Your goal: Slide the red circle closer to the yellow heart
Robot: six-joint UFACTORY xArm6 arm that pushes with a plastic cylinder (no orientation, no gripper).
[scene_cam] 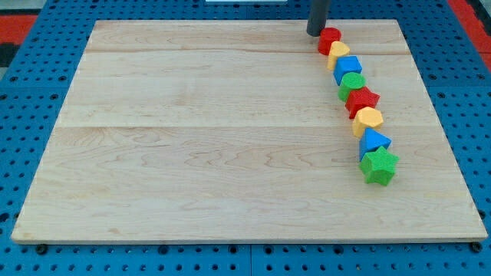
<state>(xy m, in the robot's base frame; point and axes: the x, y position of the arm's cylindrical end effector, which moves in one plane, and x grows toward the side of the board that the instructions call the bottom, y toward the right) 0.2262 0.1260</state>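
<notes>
The red circle [330, 39] is seen at the very head of a curving chain of blocks, near the view's top right, on the pale wooden surface [199, 138]. It is a squat, rounded red piece, lit on its upper face and shaded down its side. Just below it, and touching it, a yellow block [338, 53] is tucked in; only its upper part shows, so its heart shape cannot be confirmed from here. The chain is carried on downward and slightly to the view's right: a blue block [347, 68], angular in outline, then a green circle [352, 83], a red star [362, 100], a yellow hexagon-like block [368, 119], a blue triangle [374, 142], and last a green star [380, 165]. Each block is pressed against or set just beside its neighbour.

And now the arm: the dark rod is held upright, coming down from the view's top edge. My tip [315, 33] is planted on the surface just to the view's left of the red circle, at about its upper edge, very close to it; whether contact is made cannot be told. No claw is carried on this rod, so nothing is clamped. The surface is laid on a blue perforated board [23, 100].
</notes>
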